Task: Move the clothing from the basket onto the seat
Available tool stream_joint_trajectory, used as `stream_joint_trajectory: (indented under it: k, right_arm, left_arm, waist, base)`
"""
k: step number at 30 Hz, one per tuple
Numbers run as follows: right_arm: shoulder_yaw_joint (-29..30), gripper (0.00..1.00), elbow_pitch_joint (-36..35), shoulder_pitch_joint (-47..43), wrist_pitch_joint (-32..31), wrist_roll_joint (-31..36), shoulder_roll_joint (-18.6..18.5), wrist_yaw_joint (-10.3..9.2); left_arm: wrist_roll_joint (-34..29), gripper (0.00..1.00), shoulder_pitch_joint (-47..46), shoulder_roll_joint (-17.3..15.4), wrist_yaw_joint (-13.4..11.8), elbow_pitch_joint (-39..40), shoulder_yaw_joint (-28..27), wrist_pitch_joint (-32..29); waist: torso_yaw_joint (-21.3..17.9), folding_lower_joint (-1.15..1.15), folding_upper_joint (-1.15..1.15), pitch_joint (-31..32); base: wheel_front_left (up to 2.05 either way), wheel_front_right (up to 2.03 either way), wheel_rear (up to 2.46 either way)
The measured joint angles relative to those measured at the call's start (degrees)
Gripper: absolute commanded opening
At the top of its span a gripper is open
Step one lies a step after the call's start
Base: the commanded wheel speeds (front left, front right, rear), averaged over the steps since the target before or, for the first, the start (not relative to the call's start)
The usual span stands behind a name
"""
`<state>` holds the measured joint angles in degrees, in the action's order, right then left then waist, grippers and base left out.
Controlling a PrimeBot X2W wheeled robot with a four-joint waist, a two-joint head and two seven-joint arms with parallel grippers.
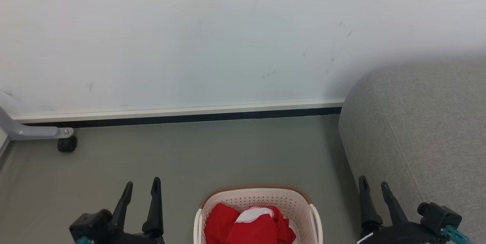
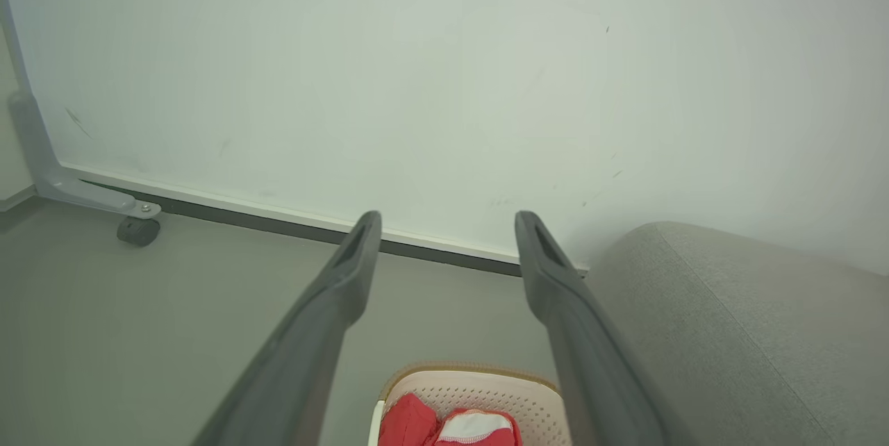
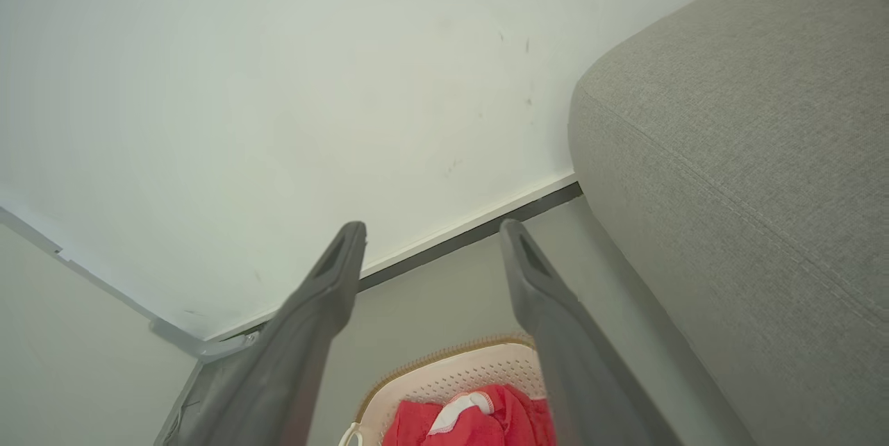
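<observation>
Jaws of left gripper point(image 1: 143, 182) and right gripper point(image 1: 373, 181) gape wide, empty.

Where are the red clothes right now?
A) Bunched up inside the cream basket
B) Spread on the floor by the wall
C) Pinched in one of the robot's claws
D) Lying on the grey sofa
A: the red clothing lies bunched inside the basket, while the left gripper and right gripper stand open on either side of it with nothing between their fingers.

The clothing point(image 1: 228, 225) lies in the basket point(image 1: 258, 200) on the floor point(image 1: 190, 152), with the seat point(image 1: 417, 130) to its right.
</observation>
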<state>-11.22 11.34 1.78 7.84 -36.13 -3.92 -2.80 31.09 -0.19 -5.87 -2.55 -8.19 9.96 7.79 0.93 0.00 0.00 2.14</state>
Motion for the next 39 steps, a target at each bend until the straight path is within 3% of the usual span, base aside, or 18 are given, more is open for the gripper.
stream_joint_trajectory:
  k: [30, 39]
  right_arm:
    - [-7.1, 1.00, -3.7, -1.7, 6.4, 25.9, -1.2, -4.34]
    - [-7.1, 1.00, -3.7, -2.5, 6.4, 26.0, -1.3, -4.34]
  left_arm:
    - [-21.5, 1.00, 4.2, -0.7, -4.0, 1.7, 1.7, 6.5]
    - [-21.3, 1.00, 4.3, -0.7, -3.9, 0.8, 1.2, 6.5]
  waist:
    - [0.5, 0.00, 0.00, 1.4]
    - [0.3, 0.00, 0.00, 1.3]
  base:
    - [0.00, 0.00, 0.00]
    - [0.00, 0.00, 0.00]
